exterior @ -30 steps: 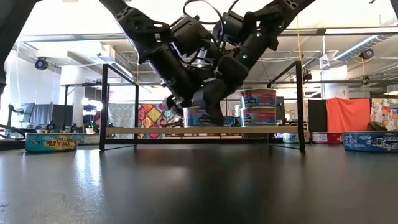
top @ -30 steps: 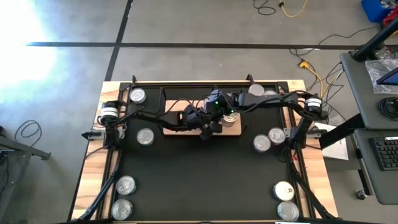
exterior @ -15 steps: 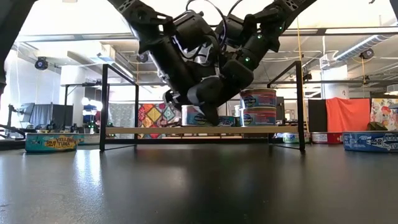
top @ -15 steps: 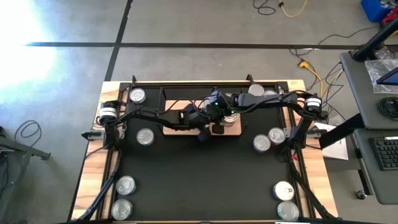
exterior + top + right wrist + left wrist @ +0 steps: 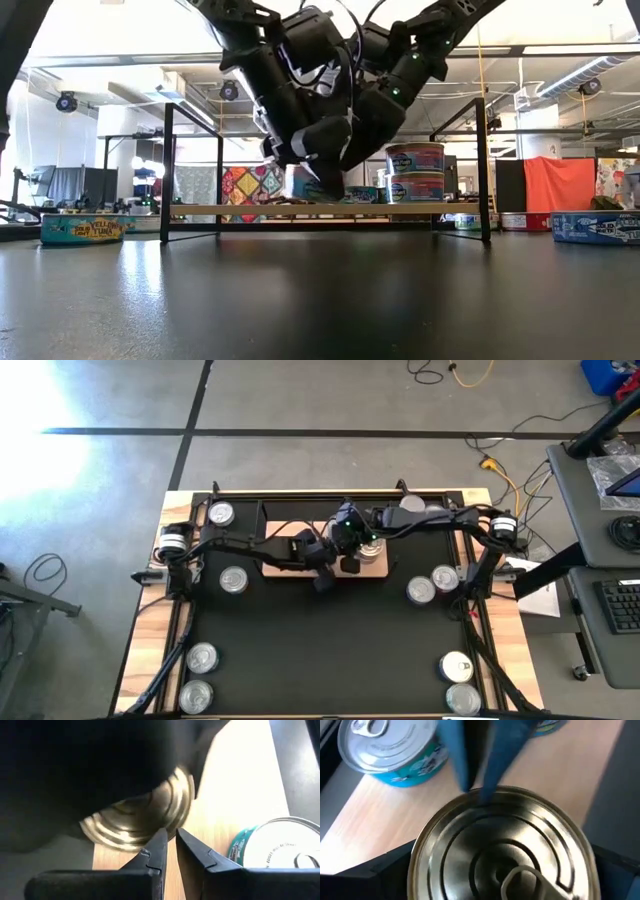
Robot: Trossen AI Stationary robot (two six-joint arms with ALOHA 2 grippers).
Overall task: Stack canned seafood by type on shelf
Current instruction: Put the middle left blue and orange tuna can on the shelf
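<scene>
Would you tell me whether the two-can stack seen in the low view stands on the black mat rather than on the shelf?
No, the stack of two cans stands on the light-wood shelf, raised above the black mat.

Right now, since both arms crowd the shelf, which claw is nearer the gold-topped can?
Left. The left claw stands open directly over the gold-topped can on the shelf. The right claw, shut, sits just beside that can's rim.
</scene>
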